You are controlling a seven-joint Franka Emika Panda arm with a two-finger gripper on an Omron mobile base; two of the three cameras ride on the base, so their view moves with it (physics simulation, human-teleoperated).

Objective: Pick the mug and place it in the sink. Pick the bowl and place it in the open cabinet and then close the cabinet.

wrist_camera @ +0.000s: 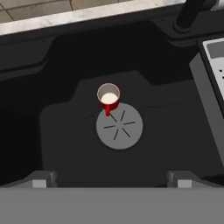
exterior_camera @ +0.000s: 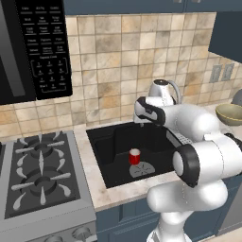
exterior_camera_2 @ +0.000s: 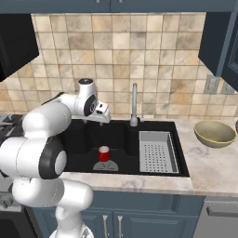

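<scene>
Hovering end effector [wrist_camera: 111, 180] spread wide, above mug [wrist_camera: 108, 98]

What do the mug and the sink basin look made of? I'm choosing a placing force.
The mug: likely glazed ceramic, with a smooth red outside and white inside. The sink: matte black, possibly composite or enamelled; no shine shows. Its tray looks like grey perforated metal or plastic.

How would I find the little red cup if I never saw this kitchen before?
Look for the black sink set in the marble counter, right of the stove. On its floor, standing upright at the edge of the round grey drain, is the mug. It is the only red thing there, white inside, and much smaller than the olive bowl on the counter.
</scene>
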